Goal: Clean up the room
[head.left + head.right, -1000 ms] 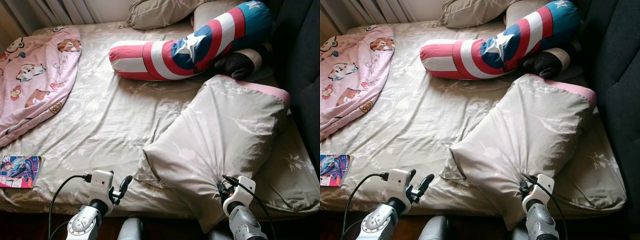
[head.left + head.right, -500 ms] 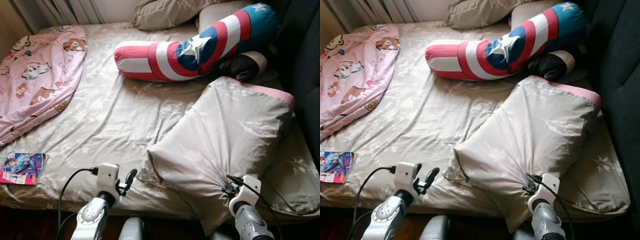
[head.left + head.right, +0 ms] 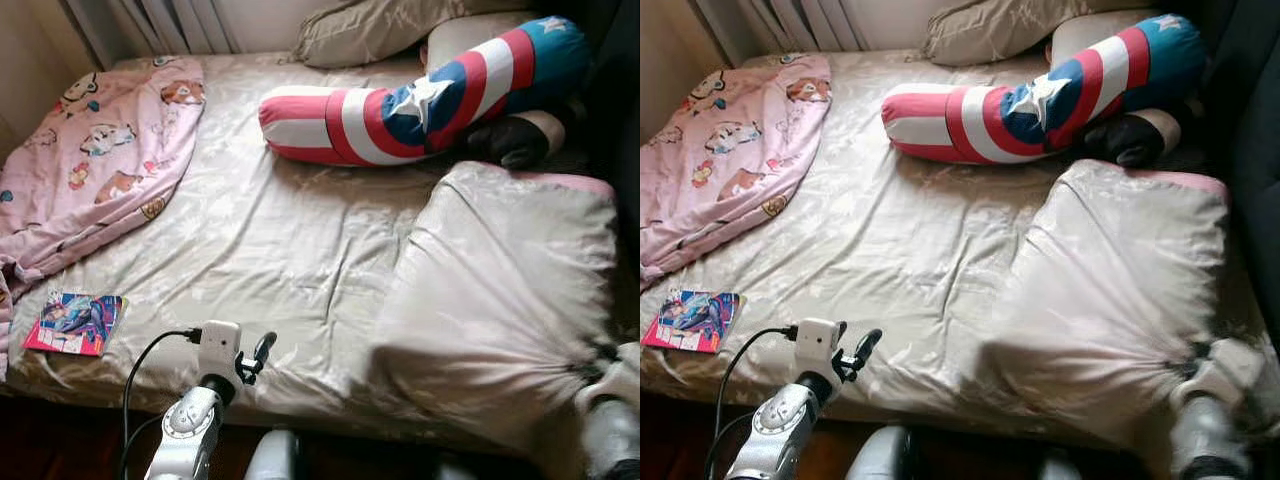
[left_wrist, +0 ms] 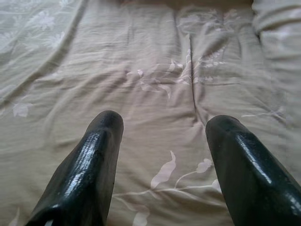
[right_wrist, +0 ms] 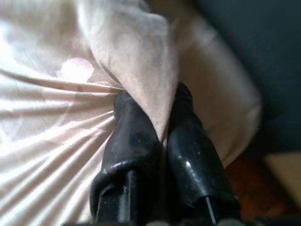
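- Beige pillow (image 3: 510, 300) lies on the right side of the bed (image 3: 260, 250), near its front edge; the right tool (image 5: 162, 136) is clamped on a pinch of its cover, so the fabric fans into tight folds toward the grip, likely for dragging it into place.
- Left tool (image 4: 162, 155) hovers well above the sheet at the bed's front edge, its 2 fingers (image 4: 89, 160) spread apart and empty.
- Striped bolster (image 3: 420, 95) rests near the headboard end; a pink blanket (image 3: 90, 170) and a comic book (image 3: 75, 322) sit on the left, probably still to tidy.
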`<state>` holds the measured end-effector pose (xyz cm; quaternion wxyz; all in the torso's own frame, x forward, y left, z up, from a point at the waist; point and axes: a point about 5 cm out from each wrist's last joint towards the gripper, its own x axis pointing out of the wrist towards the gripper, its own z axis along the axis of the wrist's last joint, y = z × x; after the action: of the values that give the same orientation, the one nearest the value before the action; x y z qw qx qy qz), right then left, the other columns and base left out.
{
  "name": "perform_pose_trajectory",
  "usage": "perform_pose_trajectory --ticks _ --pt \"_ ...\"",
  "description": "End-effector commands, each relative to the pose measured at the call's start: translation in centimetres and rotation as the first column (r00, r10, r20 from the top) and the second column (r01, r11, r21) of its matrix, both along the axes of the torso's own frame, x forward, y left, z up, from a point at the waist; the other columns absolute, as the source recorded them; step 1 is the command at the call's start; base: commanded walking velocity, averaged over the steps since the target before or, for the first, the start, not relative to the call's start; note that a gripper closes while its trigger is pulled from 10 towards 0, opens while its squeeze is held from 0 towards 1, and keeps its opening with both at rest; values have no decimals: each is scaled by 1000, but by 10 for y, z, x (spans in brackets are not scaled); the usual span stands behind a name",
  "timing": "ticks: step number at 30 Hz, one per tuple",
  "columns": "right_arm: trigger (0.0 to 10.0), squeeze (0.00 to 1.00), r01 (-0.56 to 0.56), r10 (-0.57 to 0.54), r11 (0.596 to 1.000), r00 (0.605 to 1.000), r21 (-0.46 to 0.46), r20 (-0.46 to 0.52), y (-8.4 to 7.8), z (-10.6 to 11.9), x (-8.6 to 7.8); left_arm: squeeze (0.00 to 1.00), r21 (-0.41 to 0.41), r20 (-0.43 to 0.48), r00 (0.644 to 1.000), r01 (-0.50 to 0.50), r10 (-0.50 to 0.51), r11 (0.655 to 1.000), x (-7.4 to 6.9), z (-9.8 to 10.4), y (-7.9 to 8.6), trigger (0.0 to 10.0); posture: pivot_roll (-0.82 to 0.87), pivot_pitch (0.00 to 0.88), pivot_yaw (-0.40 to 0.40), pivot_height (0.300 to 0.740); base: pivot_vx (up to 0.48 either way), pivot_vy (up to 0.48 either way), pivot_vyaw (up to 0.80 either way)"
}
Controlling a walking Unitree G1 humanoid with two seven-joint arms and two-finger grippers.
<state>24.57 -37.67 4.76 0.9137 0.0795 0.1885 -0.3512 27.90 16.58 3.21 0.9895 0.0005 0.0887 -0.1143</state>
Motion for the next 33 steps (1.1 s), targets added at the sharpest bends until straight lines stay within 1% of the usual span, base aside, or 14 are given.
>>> perform_pose_trajectory --ticks 1,4,10,11,18,19,21,25,27,28,29,30,31,33 --pt "0 0 136 -132 989 989 -64 68 -32 29 -7 0 6 -9 1000 -19 19 1000 -3 -3 6 10000 -14 88 75 662 0 0 0" --pt "0 0 272 -269 954 962 -125 40 -65 44 -33 0 8 -4 1000 -23 23 1000 -3 -3 8 10000 -9 83 76 662 0 0 0" --pt "0 0 318 -324 935 946 -157 -17 -78 49 -48 0 21 -9 1000 -29 29 999 -5 -5 15 10000 -9 83 87 662 0 0 0" --pt "10000 0 311 -319 937 947 -159 -29 -78 48 -48 0 22 -10 1000 -29 30 999 -5 -5 15 10000 -9 83 87 662 0 0 0" --pt "10000 0 277 -285 940 958 -199 -13 -68 42 -41 0 27 -12 1000 -20 21 999 -5 -7 15 10000 -2 76 105 662 0 0 0" --pt "10000 937 263 -273 939 962 -220 -13 -66 43 -39 0 27 -11 1000 -19 19 999 -5 -6 14 10000 2 73 105 662 0 0 0" --pt "10000 1000 265 -272 932 962 -248 7 -65 46 -36 0 24 -8 1000 -20 20 1000 -4 -6 13 10000 7 72 106 662 0 0 0" --pt "10000 1000 288 -288 910 957 -298 43 -67 55 -33 0 23 -9 1000 -21 21 1000 -4 -6 13 10000 6 68 105 662 0 0 0" --pt "10000 1000 271 -262 878 962 -396 78 -68 68 -28 0 25 -11 1000 -17 18 1000 -5 -7 13 10000 5 66 105 662 0 0 0" --pt "10000 855 269 -252 872 963 -408 95 -68 72 -26 0 25 -11 1000 -18 18 1000 -5 -7 13 10000 5 65 105 662 0 0 0" --pt "10000 0 247 -219 863 969 -441 114 -65 78 -20 0 25 -14 1000 -19 20 1000 -6 -8 14 10000 5 64 103 662 0 0 0" --pt "10000 0 237 -205 861 972 -451 119 -64 79 -17 0 25 -14 1000 -20 20 999 -6 -9 14 10000 5 64 103 662 0 0 0" --pt "10000 0 120 -61 881 988 -458 141 -47 81 2 0 24 -19 1000 -19 19 1000 -7 -10 14 10000 1 63 101 662 0 0 0" --pt "10000 0 27 45 889 988 -457 146 -32 77 14 0 22 -23 1000 -18 19 1000 -8 -11 13 10000 1 62 101 662 0 0 0"
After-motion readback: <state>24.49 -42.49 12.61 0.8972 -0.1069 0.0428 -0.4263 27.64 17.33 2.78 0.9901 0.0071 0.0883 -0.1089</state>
